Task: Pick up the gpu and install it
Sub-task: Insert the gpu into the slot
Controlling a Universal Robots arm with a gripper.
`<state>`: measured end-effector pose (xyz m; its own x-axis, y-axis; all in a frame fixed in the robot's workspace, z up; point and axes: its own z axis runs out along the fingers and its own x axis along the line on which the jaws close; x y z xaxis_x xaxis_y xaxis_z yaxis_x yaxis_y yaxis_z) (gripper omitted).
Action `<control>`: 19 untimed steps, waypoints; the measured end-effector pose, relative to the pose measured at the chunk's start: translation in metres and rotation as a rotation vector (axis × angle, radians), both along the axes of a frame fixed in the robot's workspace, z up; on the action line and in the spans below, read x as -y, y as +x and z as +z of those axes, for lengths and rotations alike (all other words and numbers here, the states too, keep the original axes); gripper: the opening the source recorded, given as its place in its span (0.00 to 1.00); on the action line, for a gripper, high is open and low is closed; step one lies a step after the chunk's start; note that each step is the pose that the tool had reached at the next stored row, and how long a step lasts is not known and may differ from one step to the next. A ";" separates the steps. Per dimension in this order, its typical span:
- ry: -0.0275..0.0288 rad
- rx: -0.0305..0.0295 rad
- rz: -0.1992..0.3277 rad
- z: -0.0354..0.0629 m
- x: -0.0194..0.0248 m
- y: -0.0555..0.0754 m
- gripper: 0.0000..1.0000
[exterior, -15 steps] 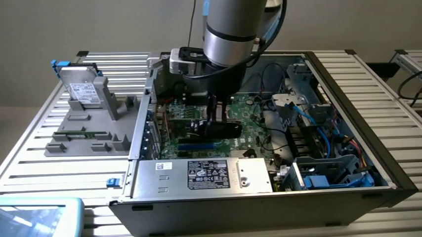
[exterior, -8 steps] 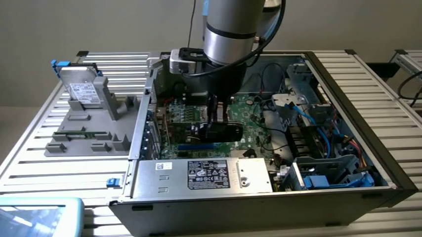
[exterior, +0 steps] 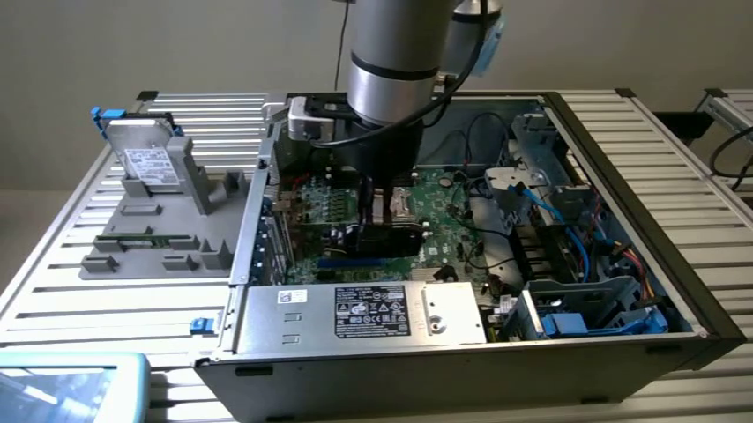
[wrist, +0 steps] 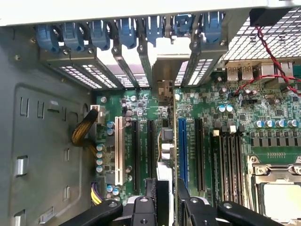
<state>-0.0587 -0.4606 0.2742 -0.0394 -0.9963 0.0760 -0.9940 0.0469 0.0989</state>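
Observation:
My gripper (exterior: 383, 210) reaches down into the open computer case (exterior: 659, 264), shut on the gpu (exterior: 390, 240), which looks like a dark flat card standing upright over the green motherboard (exterior: 442, 220). In the wrist view the gpu (wrist: 165, 150) is seen edge-on, clamped between my black fingers (wrist: 149, 190). The card lies between a black expansion slot (wrist: 150, 146) and the blue slot (wrist: 182, 146). Its silver end bracket (wrist: 166, 66) is at the row of rear slot covers (wrist: 127, 70). I cannot tell whether the card edge is seated.
A grey hard drive (exterior: 153, 163) with a white label leans on a grey fixture (exterior: 153, 238) at the exterior view's left. The power supply (exterior: 365, 313) lies along the case front, with blue cables and a drive cage (exterior: 583, 304) to the right. Blue retention clips (wrist: 127, 30) line the rear, and the CPU socket (wrist: 277, 197) is nearby.

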 end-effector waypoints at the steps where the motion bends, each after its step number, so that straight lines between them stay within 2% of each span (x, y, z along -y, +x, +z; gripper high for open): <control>1: 0.0000 0.0000 0.000 -0.0003 -0.0014 0.000 0.28; 4: -0.0001 0.0000 0.000 -0.0004 -0.0017 -0.002 0.28; 9: -0.0001 0.0001 0.000 -0.0047 -0.0060 -0.005 0.28; 19: -0.0001 0.0000 0.000 -0.0110 -0.0107 -0.010 0.28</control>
<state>-0.0682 -0.4499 0.2632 -0.0393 -0.9963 0.0761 -0.9940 0.0468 0.0989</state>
